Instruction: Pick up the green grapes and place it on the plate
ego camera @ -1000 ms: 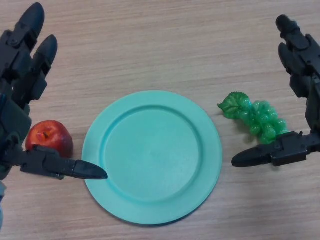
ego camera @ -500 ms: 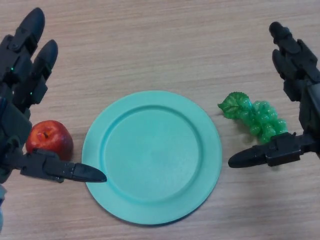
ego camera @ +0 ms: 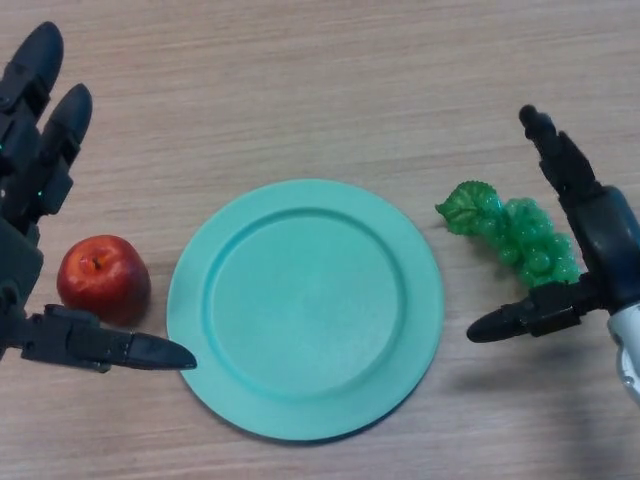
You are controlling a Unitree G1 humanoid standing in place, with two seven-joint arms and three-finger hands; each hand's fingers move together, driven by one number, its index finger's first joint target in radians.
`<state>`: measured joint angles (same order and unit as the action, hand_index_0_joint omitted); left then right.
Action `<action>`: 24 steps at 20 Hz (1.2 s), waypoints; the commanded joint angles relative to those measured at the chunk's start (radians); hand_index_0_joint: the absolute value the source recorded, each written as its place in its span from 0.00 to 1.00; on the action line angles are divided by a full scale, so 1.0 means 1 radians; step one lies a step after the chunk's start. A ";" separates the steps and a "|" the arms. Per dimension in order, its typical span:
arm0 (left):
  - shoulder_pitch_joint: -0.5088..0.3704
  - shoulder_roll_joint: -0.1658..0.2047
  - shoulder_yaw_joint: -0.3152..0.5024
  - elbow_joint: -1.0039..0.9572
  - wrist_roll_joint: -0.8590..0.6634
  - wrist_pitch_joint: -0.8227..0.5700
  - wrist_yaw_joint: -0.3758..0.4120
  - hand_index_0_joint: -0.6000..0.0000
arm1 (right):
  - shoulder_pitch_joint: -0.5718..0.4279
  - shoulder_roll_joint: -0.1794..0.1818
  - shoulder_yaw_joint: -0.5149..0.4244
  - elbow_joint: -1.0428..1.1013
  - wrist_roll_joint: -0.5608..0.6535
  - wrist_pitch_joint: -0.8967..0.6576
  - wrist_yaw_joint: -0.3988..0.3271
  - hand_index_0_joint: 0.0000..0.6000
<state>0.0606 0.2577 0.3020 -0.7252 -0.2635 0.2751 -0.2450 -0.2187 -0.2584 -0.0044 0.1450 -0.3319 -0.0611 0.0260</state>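
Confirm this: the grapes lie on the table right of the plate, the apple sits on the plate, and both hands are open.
Not quite. The head view shows the apple on the table left of the plate, not on it. The grapes do lie right of the plate, and the left hand and right hand are open.

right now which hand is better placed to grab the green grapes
Right. The right hand is open with the green grapes between its thumb and fingers, right of the plate. The left hand is left of the plate, by the apple.
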 commanded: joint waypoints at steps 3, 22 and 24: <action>-0.014 0.022 0.087 -0.048 -0.026 -0.147 0.005 1.00 | -0.100 -0.048 -0.036 0.032 -0.100 -0.102 -0.084 0.08; 0.013 0.003 0.085 -0.027 -0.026 -0.185 0.001 1.00 | -0.210 0.055 0.092 -0.378 -0.212 0.331 0.233 1.00; 0.011 0.005 0.083 -0.022 -0.027 -0.188 0.000 1.00 | -0.282 0.065 0.180 -0.475 -0.166 0.469 0.251 1.00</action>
<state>0.0944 0.2316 0.3293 -0.7101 -0.2636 0.2407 -0.2452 -0.4342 -0.1975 0.1839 -0.2681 -0.5211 0.4844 0.2987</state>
